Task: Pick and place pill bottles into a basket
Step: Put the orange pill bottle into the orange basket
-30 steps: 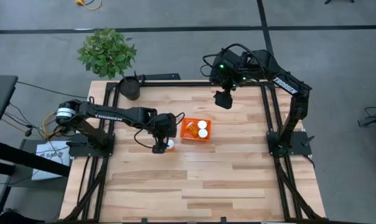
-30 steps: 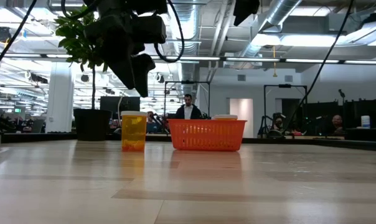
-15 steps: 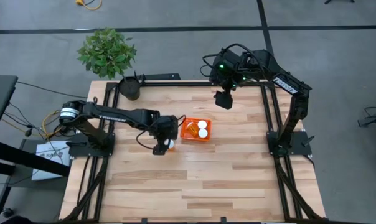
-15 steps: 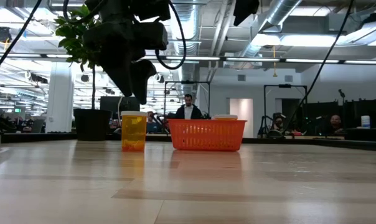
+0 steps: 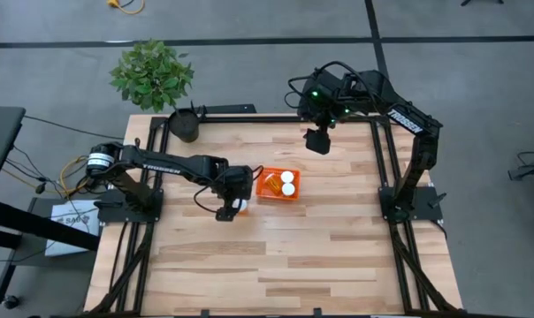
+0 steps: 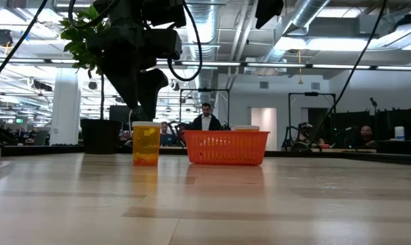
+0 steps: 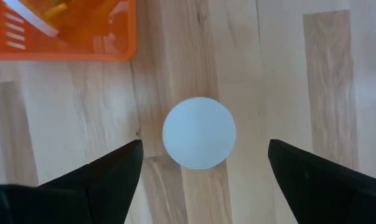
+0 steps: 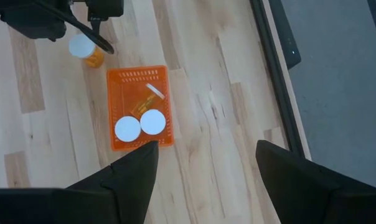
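Note:
One pill bottle (image 5: 241,205) stands upright on its base on the table, just left of the orange basket (image 5: 263,183). In the low view the bottle (image 6: 146,143) stands left of the basket (image 6: 226,148). The basket holds two upright bottles with white caps (image 8: 127,129) and one lying bottle (image 8: 145,101). My left gripper (image 6: 148,112) is open and hangs just above the standing bottle. In the left wrist view its fingers (image 7: 113,171) stand on either side of the white cap (image 7: 198,132) without touching. My right gripper (image 5: 317,141) is open and empty, high over the table's far side.
A black plant pot (image 5: 186,125) with a green plant (image 5: 152,75) stands at the table's far left corner. The table's near half (image 5: 276,256) is bare wood. People show in the room behind the table in the low view (image 6: 206,117).
My left gripper has gone down toward the standing bottle, staying open; its fingertips now hang just above the white cap. The bottle and the basket have not moved.

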Controlling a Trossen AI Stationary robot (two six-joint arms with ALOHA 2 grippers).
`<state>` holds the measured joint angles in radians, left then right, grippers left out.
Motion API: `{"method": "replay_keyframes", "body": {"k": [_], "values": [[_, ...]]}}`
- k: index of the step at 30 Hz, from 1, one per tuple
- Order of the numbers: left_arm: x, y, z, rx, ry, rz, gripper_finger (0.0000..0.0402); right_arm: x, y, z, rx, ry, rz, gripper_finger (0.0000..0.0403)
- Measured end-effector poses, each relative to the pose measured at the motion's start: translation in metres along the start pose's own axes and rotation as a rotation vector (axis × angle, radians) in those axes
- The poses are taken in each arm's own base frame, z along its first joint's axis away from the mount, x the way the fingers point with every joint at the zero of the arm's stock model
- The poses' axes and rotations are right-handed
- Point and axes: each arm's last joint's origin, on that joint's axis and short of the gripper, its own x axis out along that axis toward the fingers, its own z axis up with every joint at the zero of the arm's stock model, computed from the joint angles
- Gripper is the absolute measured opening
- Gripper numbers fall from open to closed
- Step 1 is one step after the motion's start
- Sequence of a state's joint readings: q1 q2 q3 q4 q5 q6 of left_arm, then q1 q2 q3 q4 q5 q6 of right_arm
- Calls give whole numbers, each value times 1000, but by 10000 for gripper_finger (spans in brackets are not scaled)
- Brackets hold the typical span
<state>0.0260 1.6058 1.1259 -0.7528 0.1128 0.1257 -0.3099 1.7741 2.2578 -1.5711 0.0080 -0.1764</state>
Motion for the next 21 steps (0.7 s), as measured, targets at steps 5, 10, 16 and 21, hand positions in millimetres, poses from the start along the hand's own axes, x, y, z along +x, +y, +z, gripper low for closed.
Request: {"method": "replay_keyframes", "body": {"k": [5, 10, 16, 21], "values": [[0, 0, 1, 9, -6, 20, 339, 0, 0, 0, 3, 0, 0, 266], [0, -3, 1, 24, -5, 23, 339, 0, 0, 0, 3, 0, 0, 266], [1, -6, 2, 52, -2, 49, 339, 0, 0, 0, 2, 0, 0, 266], [1, -6, 2, 61, 0, 58, 339, 0, 0, 0, 1, 0, 0, 265]]}}
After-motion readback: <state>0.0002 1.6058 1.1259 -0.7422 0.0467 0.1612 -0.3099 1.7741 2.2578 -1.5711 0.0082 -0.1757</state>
